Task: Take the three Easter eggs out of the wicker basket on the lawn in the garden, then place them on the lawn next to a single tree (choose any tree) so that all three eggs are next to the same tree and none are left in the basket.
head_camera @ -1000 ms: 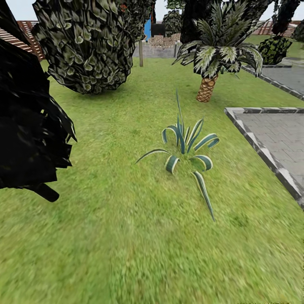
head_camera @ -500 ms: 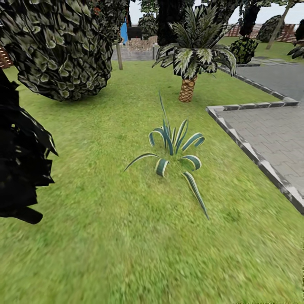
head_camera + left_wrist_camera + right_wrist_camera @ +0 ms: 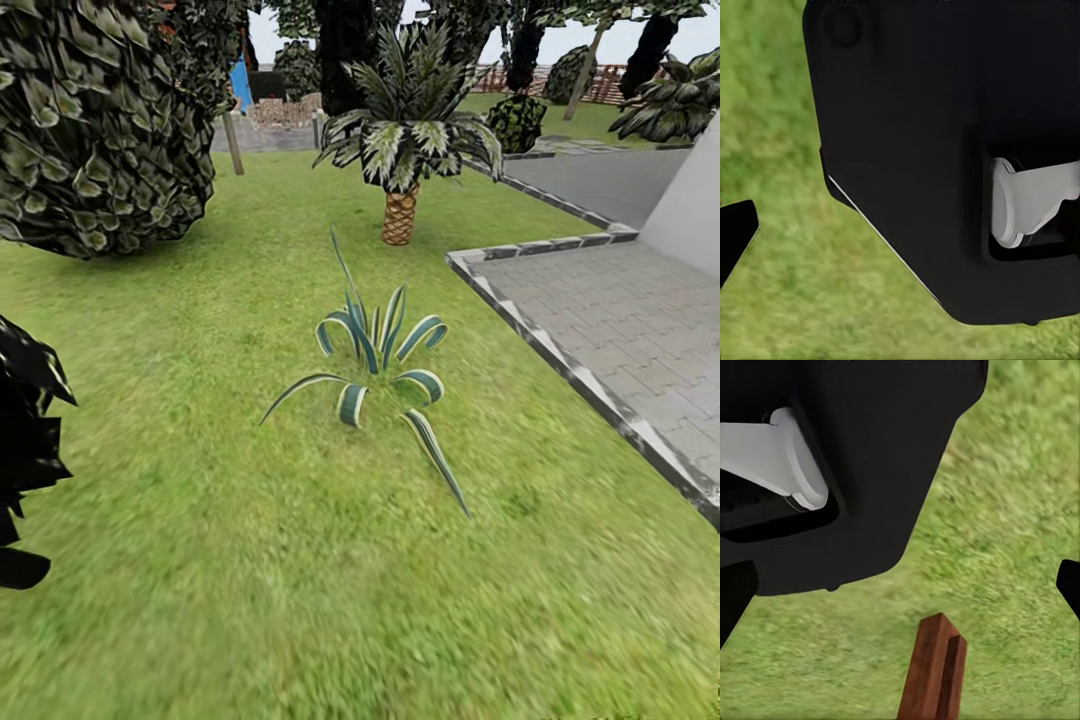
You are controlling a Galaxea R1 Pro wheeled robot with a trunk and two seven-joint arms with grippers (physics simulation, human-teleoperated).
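Right hand [image 3: 902,592] spread wide, lawn [image 3: 1005,510] beneath

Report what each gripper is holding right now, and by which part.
Cannot be told. Both wrist views show a black robot body over the lawn, with no egg or basket in sight; the fingertips barely show.

There is no writing to read anywhere out here: no label, brand, number or sign. The grey paved area [image 3: 640,330] carries only its brick pattern, the white wall [image 3: 690,210] is blank, and the blue patch [image 3: 241,84] far off behind the shrubs is too small and blurred to show any lettering.
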